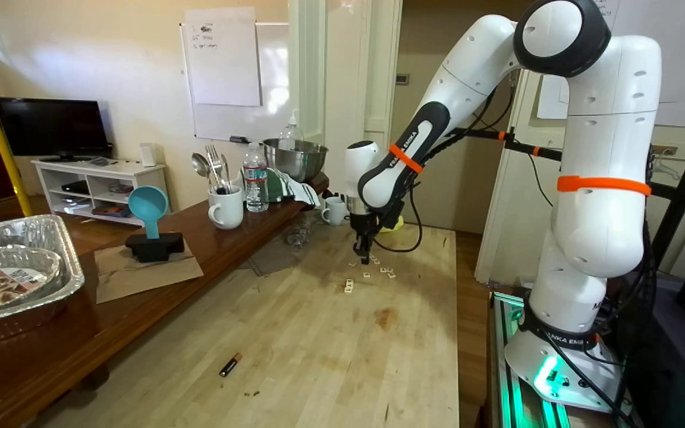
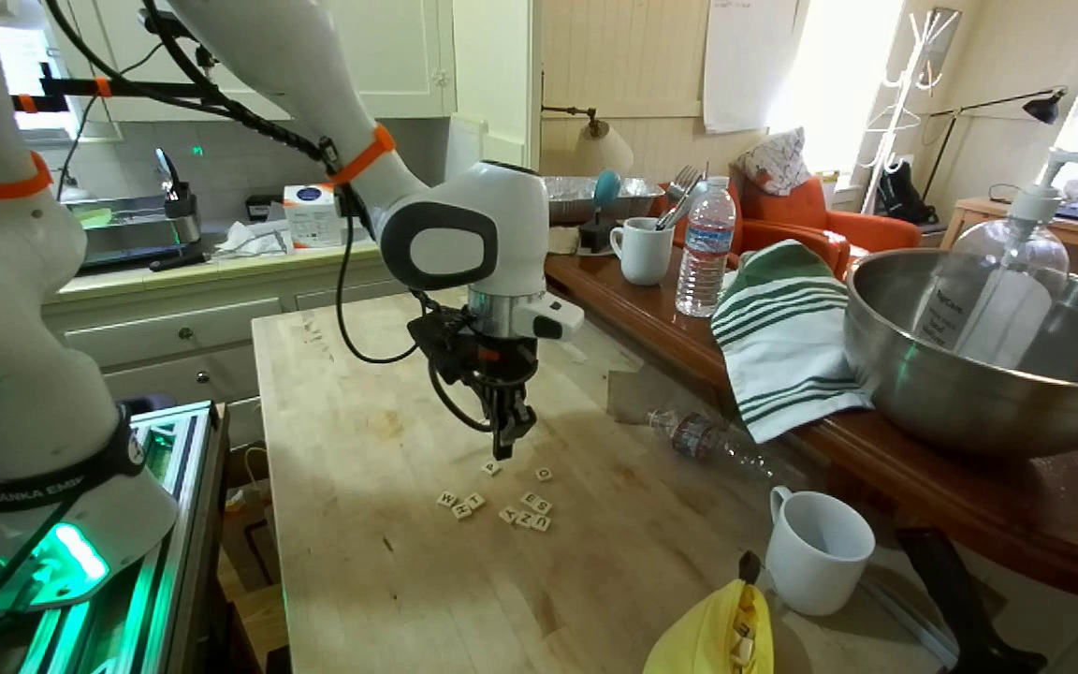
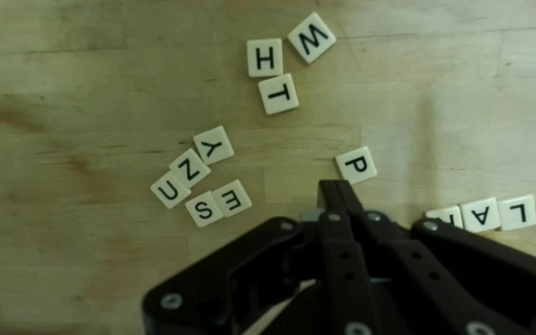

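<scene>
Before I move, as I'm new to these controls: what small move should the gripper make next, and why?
Probably open the black two-fingered gripper slightly: its fingers look shut with nothing visible between them, while the small square cream tile lettered P lies just beyond them in the wrist view.

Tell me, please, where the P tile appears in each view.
In an exterior view, the P tile lies below and just right of centre.
In an exterior view, the P tile lies below and slightly left of centre.
In the wrist view, the P tile lies right of centre.
Shared landmark: the hand, close by. Exterior lettering is unclear; layout suggests the match.
</scene>
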Available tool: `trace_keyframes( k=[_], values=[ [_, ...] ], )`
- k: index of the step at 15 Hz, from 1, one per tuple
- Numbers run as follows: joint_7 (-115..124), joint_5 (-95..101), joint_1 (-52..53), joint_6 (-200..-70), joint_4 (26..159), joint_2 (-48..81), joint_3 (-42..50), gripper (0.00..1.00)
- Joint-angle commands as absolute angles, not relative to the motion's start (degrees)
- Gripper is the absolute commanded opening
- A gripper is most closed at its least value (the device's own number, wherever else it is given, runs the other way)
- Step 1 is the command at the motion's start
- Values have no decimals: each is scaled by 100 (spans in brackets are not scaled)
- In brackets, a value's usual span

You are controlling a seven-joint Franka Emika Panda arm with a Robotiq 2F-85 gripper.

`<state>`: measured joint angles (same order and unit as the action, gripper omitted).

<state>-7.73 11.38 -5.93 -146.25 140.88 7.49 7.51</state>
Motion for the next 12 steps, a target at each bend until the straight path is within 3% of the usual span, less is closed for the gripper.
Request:
trace_keyframes(
  k=[1, 12],
  values=[
    [-1653, 1336, -682, -15290, 14474, 625, 690, 0],
    [-3692, 1161, -871, -15946, 14829, 704, 502, 0]
  ],
)
